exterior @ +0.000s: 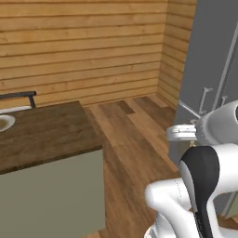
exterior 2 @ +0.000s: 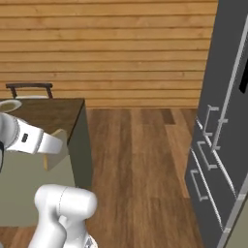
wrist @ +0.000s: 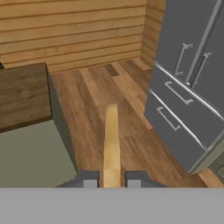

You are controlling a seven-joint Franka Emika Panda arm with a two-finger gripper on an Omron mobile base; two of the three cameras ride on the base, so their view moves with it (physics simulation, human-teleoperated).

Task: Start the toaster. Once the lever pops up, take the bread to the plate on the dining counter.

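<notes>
The fingers (wrist: pixel 112 180) pinch the bread (wrist: pixel 111 144) on its edge to carry it to the plate (exterior: pixel 4 122) on the counter (exterior: pixel 44 135).

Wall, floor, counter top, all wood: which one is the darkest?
The counter top: it is dark brown, while the floor is a warmer mid-brown and the wall is pale planks.
</notes>
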